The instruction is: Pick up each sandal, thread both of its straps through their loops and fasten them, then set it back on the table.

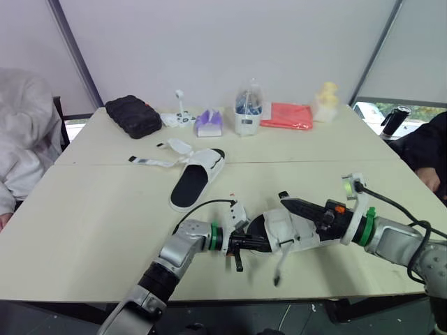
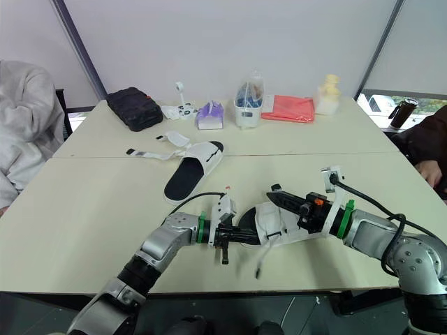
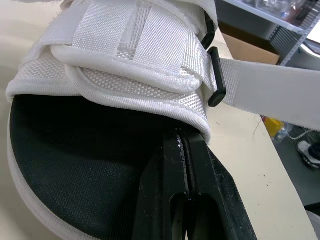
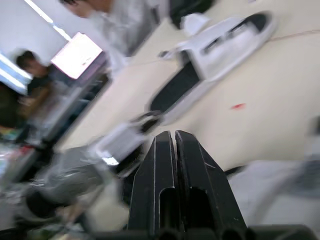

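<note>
At the counter's [image 1: 91, 230] near edge, fastening of the sandal [image 1: 283, 227] appears under way, with left gripper [image 3: 184, 145] and right gripper [image 4: 174, 136] jaws both pressed together, so the next move likely calls for re-grasping the dangling strap [image 1: 283, 259].

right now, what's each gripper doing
left gripper: shut, tips tucked under the near sandal's upper
right gripper: shut, holding nothing visible

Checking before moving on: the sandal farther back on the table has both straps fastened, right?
No. The sandal farther back on the table has both straps unfastened, lying loose beside it; the left eye view shows it.
</note>
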`<state>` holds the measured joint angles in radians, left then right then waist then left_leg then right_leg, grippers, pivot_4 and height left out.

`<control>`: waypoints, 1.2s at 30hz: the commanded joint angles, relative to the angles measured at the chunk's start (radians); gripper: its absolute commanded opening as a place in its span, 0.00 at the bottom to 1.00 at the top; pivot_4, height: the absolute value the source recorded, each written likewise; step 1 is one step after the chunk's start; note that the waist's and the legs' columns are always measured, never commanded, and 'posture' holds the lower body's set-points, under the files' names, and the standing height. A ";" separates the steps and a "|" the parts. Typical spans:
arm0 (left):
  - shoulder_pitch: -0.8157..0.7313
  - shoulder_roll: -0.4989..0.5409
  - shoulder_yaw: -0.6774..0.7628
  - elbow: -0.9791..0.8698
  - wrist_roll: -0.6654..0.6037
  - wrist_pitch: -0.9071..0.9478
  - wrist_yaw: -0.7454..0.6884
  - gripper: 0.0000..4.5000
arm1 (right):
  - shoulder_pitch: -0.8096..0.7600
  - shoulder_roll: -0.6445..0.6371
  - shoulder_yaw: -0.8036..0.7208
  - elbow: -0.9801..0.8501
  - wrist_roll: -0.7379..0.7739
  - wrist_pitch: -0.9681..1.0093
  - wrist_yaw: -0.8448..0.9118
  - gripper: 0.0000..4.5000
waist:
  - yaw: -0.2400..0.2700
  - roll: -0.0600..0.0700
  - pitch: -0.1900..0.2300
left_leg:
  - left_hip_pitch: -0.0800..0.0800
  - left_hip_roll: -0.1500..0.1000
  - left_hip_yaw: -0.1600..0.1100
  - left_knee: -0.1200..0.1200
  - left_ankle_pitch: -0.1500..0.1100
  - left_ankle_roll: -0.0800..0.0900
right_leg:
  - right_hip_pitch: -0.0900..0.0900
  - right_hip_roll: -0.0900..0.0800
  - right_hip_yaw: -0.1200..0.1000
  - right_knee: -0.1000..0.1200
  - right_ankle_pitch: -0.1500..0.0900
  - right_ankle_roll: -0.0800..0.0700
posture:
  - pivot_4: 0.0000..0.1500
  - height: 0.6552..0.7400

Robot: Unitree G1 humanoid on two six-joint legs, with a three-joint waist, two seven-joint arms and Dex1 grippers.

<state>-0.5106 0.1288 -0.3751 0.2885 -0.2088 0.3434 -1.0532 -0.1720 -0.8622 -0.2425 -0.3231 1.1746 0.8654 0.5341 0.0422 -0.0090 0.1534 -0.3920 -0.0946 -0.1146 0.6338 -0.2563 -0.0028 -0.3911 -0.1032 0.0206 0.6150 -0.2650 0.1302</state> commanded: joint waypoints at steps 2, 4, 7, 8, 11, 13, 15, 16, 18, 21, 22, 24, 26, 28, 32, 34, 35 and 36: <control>0.022 0.017 -0.007 0.029 0.028 0.030 0.029 0.00 | 0.020 -0.154 0.020 -0.092 -0.247 -0.154 0.231 0.19 | -0.003 0.000 0.000 | 0.000 0.000 0.000 0.000 0.000 0.000 | 0.000 0.000 0.000 0.000 0.000 0.000 | 1.00 1.00; 0.015 0.018 -0.012 0.035 0.029 0.028 0.019 0.00 | 0.040 -0.269 0.138 -0.060 -0.607 -0.479 0.336 0.39 | -0.004 0.001 0.000 | 0.000 0.001 0.000 0.000 0.000 0.000 | 0.000 0.001 -0.001 0.000 0.000 0.000 | 1.00 1.00; 0.014 0.020 -0.021 0.032 0.029 0.028 0.007 0.00 | 0.017 -0.304 0.234 0.117 -1.029 -1.054 0.332 0.73 | -0.008 0.000 0.000 | 0.001 0.000 0.001 0.000 0.000 0.000 | 0.001 0.001 -0.001 0.001 0.000 0.001 | 1.00 1.00; 0.016 0.020 -0.023 0.029 0.028 0.030 0.006 0.00 | -0.006 -0.290 0.244 0.192 -1.110 -1.215 0.308 0.73 | -0.009 0.000 0.000 | 0.002 0.000 0.002 0.000 0.000 0.000 | 0.001 0.001 -0.001 0.001 0.000 0.002 | 1.00 1.00; 0.036 0.023 -0.029 -0.002 0.023 0.042 0.008 0.00 | -0.074 -0.266 0.258 0.448 -1.355 -1.718 0.169 0.73 | -0.009 0.001 -0.001 | 0.002 0.000 0.003 -0.001 0.001 -0.003 | 0.000 0.001 0.001 0.002 0.001 0.004 | 1.00 1.00; 0.056 0.028 -0.031 -0.030 0.021 0.053 0.015 0.00 | -0.092 -0.241 0.239 0.575 -1.462 -1.974 0.082 0.73 | -0.008 0.001 -0.001 | 0.002 0.000 0.003 -0.001 0.004 -0.007 | -0.001 0.001 0.001 0.002 0.001 0.004 | 1.00 1.00; 0.078 0.038 -0.031 -0.063 0.019 0.069 0.023 0.00 | -0.094 -0.213 0.215 0.666 -1.526 -2.175 0.016 0.73 | -0.008 0.001 -0.001 | 0.003 0.000 0.002 -0.002 0.005 -0.009 | -0.001 0.002 0.001 0.002 0.001 0.004 | 1.00 1.00; 0.088 0.043 -0.031 -0.079 0.018 0.077 0.027 0.00 | -0.100 -0.192 0.193 0.698 -1.547 -2.272 -0.009 0.73 | -0.009 0.001 -0.001 | 0.003 0.001 0.002 -0.003 0.006 -0.010 | -0.001 0.002 0.002 0.002 0.001 0.004 | 1.00 1.00; 0.107 0.054 -0.028 -0.106 0.015 0.093 0.036 0.00 | -0.105 -0.163 0.159 0.761 -1.591 -2.390 -0.045 0.73 | -0.013 0.001 -0.001 | 0.003 0.001 0.002 -0.004 0.006 -0.011 | -0.001 0.003 0.003 0.002 0.001 0.004 | 1.00 1.00; 0.130 0.068 -0.021 -0.139 0.009 0.116 0.053 0.00 | -0.078 -0.150 0.147 0.789 -1.622 -2.472 -0.086 0.73 | -0.030 0.002 -0.001 | 0.004 0.002 0.002 -0.004 0.006 -0.011 | -0.001 0.005 0.004 0.002 0.001 0.003 | 1.00 1.00; 0.136 0.073 -0.019 -0.150 0.007 0.122 0.057 0.00 | -0.060 -0.152 0.156 0.779 -1.631 -2.478 -0.099 0.73 | -0.031 0.002 -0.001 | 0.005 0.002 0.002 -0.005 0.006 -0.011 | 0.000 0.005 0.004 0.002 0.001 0.003 | 1.00 1.00; 0.145 0.080 -0.016 -0.164 0.003 0.131 0.064 0.00 | -0.035 -0.147 0.171 0.750 -1.648 -2.480 -0.126 0.73 | -0.036 0.003 -0.002 | 0.006 0.002 0.001 -0.005 0.006 -0.011 | 0.001 0.005 0.005 0.003 0.000 0.002 | 1.00 1.00; 0.147 0.086 -0.016 -0.171 0.001 0.134 0.070 0.00 | -0.050 -0.119 0.160 0.758 -1.668 -2.480 -0.137 0.73 | -0.045 0.003 -0.002 | 0.007 0.002 0.002 -0.005 0.006 -0.011 | 0.001 0.005 0.006 0.003 0.000 0.002 | 1.00 1.00; 0.146 0.089 -0.016 -0.170 -0.003 0.136 0.074 0.00 | -0.079 -0.096 0.133 0.778 -1.697 -2.474 -0.147 0.73 | -0.050 0.004 -0.002 | 0.009 0.002 0.002 -0.005 0.006 -0.011 | 0.003 0.005 0.006 0.004 0.000 0.002 | 1.00 1.00; 0.135 0.085 -0.021 -0.162 -0.005 0.136 0.076 0.00 | -0.030 -0.097 0.131 0.747 -1.727 -2.480 -0.170 0.73 | -0.050 0.004 -0.003 | 0.013 0.002 0.002 -0.005 0.004 -0.006 | 0.007 0.005 0.006 0.004 -0.001 0.001 | 1.00 1.00; 0.131 0.083 -0.024 -0.157 -0.004 0.133 0.073 0.00 | 0.004 -0.085 0.129 0.724 -1.755 -2.480 -0.179 0.73 | -0.050 0.004 -0.003 | 0.014 0.002 0.001 -0.006 0.004 -0.006 | 0.008 0.005 0.006 0.004 -0.001 0.000 | 1.00 1.00; 0.130 0.082 -0.026 -0.156 -0.004 0.133 0.072 0.00 | 0.017 -0.074 0.127 0.717 -1.773 -2.480 -0.183 0.73 | -0.050 0.004 -0.003 | 0.015 0.002 0.001 -0.007 0.004 -0.006 | 0.008 0.005 0.006 0.004 -0.001 0.000 | 1.00 1.00; 0.130 0.081 -0.028 -0.155 -0.004 0.133 0.070 0.00 | 0.025 -0.060 0.123 0.712 -1.793 -2.480 -0.186 0.73 | -0.052 0.004 -0.003 | 0.015 0.002 0.001 -0.007 0.004 -0.006 | 0.009 0.005 0.006 0.004 -0.001 0.000 | 1.00 1.00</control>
<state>-0.4008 0.1984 -0.3660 0.0975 -0.2295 0.4469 -0.9792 -0.1513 -0.9398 -0.0969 0.4162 -0.5967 -1.6069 0.3672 -0.0094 -0.0046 0.1508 -0.3757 -0.0928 -0.1132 0.6271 -0.2528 -0.0088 -0.3815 -0.0979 0.0265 0.6187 -0.2663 0.1307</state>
